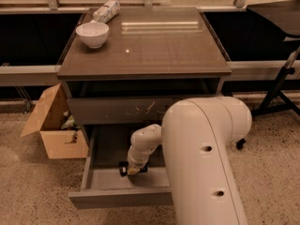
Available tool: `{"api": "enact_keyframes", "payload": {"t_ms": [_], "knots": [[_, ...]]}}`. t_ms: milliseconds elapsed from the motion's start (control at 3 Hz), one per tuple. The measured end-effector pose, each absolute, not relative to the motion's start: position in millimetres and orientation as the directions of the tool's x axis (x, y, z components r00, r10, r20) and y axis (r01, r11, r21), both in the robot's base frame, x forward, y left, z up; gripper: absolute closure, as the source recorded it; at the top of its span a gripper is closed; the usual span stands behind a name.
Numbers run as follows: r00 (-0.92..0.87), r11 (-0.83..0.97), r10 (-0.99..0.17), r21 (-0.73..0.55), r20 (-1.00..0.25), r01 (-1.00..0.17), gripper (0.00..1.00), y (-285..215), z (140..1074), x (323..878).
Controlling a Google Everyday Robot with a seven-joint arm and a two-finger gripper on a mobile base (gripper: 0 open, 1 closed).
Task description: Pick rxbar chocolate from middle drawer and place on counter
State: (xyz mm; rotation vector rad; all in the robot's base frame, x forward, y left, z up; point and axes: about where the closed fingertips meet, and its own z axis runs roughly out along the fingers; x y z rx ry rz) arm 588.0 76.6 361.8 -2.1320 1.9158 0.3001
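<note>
One claw (132, 169), grip unclear, hangs inside the middle drawer (119, 198) near its front.

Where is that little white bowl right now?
In the camera view, the white bowl sits on the counter at its far left corner, just in front of the pale packet; the pincer is low down inside the open middle drawer.
</note>
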Motion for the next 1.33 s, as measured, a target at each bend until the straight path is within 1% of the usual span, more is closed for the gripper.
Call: {"api": "enact_keyframes", "payload": {"t_ms": [333,667,1000,1333], "knots": [[0.136,-0.100,-0.913,-0.113,-0.384,-0.989,1.00,69,389,585],[0.166,-0.107,-0.847,-0.144,-0.504,-0.984,1.00,65,432,576],[0.176,-0.112,-0.747,-0.140,-0.642,-0.984,1.00,61,467,566],[0.213,-0.122,-0.724,-0.183,-0.656,-0.976,1.00,29,478,562]]}}
